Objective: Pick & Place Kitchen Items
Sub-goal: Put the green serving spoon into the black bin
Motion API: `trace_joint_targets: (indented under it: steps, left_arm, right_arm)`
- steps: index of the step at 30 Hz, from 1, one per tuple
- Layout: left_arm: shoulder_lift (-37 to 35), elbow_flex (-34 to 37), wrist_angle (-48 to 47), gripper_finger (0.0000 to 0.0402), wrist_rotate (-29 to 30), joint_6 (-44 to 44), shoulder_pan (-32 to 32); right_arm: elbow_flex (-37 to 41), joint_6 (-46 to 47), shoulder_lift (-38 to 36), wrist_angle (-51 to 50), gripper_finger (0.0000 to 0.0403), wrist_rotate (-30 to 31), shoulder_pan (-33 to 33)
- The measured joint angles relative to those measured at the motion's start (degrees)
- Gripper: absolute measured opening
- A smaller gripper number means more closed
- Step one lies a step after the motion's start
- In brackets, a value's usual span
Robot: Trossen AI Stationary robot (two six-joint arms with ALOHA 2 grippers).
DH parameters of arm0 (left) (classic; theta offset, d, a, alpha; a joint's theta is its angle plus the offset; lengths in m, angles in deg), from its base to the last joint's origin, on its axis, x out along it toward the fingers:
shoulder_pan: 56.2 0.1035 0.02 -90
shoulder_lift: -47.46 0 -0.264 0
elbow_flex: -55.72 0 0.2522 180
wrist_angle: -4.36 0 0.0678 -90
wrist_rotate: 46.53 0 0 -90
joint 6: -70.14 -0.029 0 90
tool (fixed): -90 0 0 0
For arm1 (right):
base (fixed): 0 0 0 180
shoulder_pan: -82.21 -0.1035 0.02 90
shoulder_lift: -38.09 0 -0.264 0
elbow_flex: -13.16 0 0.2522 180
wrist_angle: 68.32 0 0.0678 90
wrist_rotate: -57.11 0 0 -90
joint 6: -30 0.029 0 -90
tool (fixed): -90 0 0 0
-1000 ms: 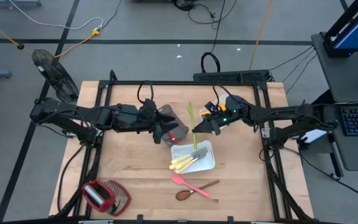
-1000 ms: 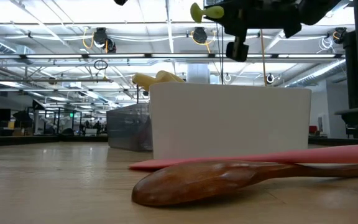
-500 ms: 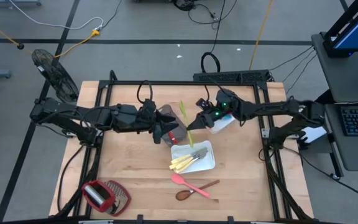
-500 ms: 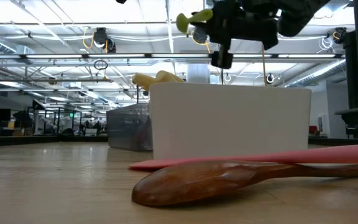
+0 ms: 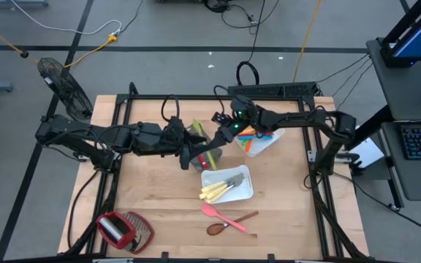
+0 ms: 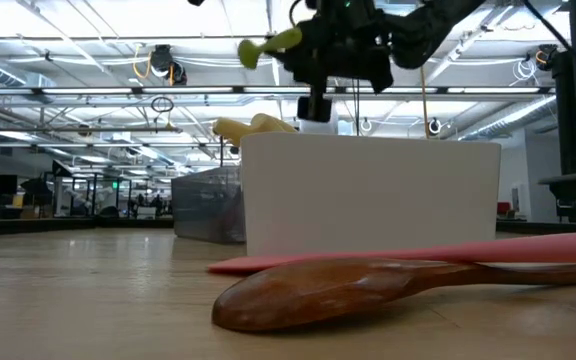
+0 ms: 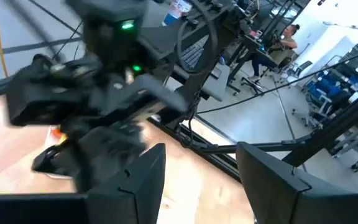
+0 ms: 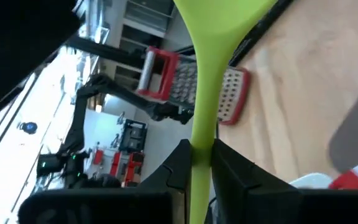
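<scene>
1. Green plastic fills my right gripper [image 5: 224, 133]: its fingers are clamped on the handle of a green utensil [image 5: 205, 143], held in the air above the grey bin [image 5: 196, 140].
2. From the wrist, that green utensil [image 8: 207, 81] runs out between my two fingers [image 8: 179, 163], its wide end lost past the frame.
3. My left gripper [image 5: 196, 155] sits just beside the same bin; its fingers [image 7: 143, 180] stand apart with nothing between them.
4. Nearer my right arm, a white tray [image 5: 263, 142] holds orange and blue pieces, too small to name surely.
5. Another white tray [image 5: 241, 191] carries yellow utensils [image 5: 212, 192] and metal knives [image 5: 231, 182].
6. On bare pale wood lie a pink spoon [image 5: 222, 215] crossing a wooden spoon [image 5: 224, 225]; a red mesh gadget [image 5: 123, 228] rests at the table's corner.
7. Behind the table [image 6: 88, 300], the low view shows a long hall with ceiling lights.
</scene>
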Motion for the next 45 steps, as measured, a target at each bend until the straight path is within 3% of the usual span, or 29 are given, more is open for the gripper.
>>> trace_joint_targets:
  steps: [13,21,28,45]
  left_arm:
    - [0.0,0.0,0.0,0.0202,0.0,-8.8,1.2]
    - [0.0,0.0,-0.1,0.0203,0.0,-9.2,3.8]
    - [0.0,0.0,-0.2,0.0202,0.0,-9.2,5.0]
    - [0.0,0.0,-0.5,0.0202,0.0,-10.1,5.0]
  right_arm:
    - [-2.7,-0.7,8.9,-1.1,0.0032,5.1,2.6]
    - [-2.7,1.4,10.3,-8.0,0.0032,-0.9,2.5]
    - [-2.7,8.8,10.3,-8.8,0.0037,-11.6,3.0]
    - [-2.7,11.7,10.3,-16.4,0.0038,-11.7,4.8]
